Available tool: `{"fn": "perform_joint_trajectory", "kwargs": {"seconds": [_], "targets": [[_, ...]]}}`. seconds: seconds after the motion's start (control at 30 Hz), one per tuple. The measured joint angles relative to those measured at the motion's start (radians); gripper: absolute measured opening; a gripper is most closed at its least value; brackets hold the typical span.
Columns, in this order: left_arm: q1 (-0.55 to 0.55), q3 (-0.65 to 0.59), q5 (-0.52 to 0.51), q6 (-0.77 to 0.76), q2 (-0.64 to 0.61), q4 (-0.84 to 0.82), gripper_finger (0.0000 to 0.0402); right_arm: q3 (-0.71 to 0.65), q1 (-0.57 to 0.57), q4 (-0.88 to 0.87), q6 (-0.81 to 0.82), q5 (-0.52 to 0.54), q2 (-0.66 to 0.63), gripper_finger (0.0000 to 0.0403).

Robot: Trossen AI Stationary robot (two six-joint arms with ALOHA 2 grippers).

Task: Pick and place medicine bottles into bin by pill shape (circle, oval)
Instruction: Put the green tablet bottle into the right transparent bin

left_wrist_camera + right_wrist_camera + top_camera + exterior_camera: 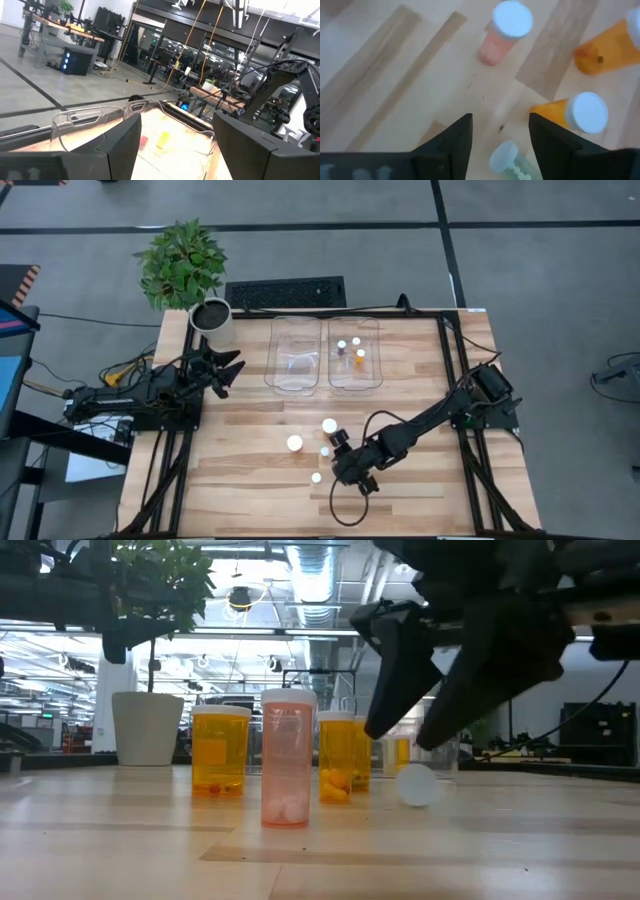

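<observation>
The right tool [350,468] hangs low over the lower middle of the bench [250,500], its fingers spread and pinching nothing. In the right wrist view a green bottle [512,162] lies tipped on its side between those fingers; in the low view it shows only as a white cap [417,785] below the tool. It is probably the next pick.

Just beyond stand the other loose medicine bottles: a pale pink one [286,758] nearest the low camera, a wide orange one [220,752] to its left, and a narrower orange one [337,758] to its right. From above they read as white caps clustered at lower centre [295,443].

Risk, as I judge it: the lying bottle is round and may roll away or squirt out as the fingers close. The orange bottle [577,114] stands just beside one finger, so a slightly skewed descent could knock it over.

Farther up the frame, two clear bins sit side by side. The left bin [294,355] appears to hold no bottles; the right bin [355,355] holds at least three [356,350]. Pill shape is too small to read here, so a mis-sort is possible.

The left tool [228,370] waits at the upper left of the bench, jaws spread, near a white pot [214,322] with a green plant [182,262].

The bench is pale wood planking; beyond it lie a grey floor and an open workshop with desks and ceiling lights.
</observation>
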Motion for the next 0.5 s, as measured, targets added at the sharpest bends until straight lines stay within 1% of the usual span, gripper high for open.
{"fn": "perform_joint_trajectory", "kwargs": {"seconds": [0.2,0.5], "targets": [[0.0,0.0,0.0,0.0,0.0,-0.013,0.024,0.0,-0.002,-0.066,-0.169,-0.024,0.013,0.0209],[0.0,0.0,0.0,-0.001,0.0,-0.03,0.024,0.0,-0.004,-0.072,-0.278,-0.026,0.012,0.0216]]}}
